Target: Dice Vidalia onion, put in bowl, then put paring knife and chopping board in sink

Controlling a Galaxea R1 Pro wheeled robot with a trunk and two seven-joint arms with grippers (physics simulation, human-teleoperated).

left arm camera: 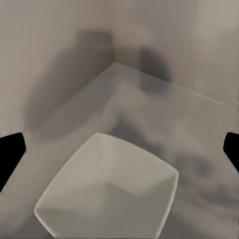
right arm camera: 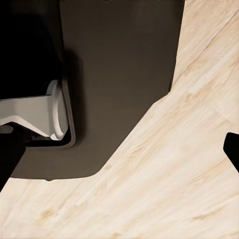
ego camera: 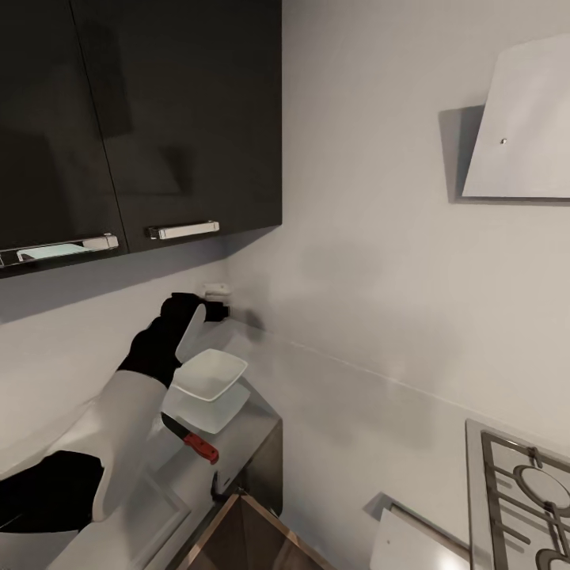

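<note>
Below the left gripper (left arm camera: 119,149), jaws released, the bowl (left arm camera: 109,191) sits on the countertop (left arm camera: 199,129).

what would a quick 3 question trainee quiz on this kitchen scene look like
1. True or false: the bowl is empty.
2. What lies on the countertop just in front of the bowl? A) a spoon B) a knife with a red handle C) an onion
3. Fill in: the left gripper is ____, with nothing between its fingers.

Key
1. True. The left wrist view shows a bare white inside.
2. B. The knife lies beside the bowl, its dark blade close to the left arm.
3. Open. In the left wrist view its dark fingertips sit far apart, with the bowl below them.
</note>
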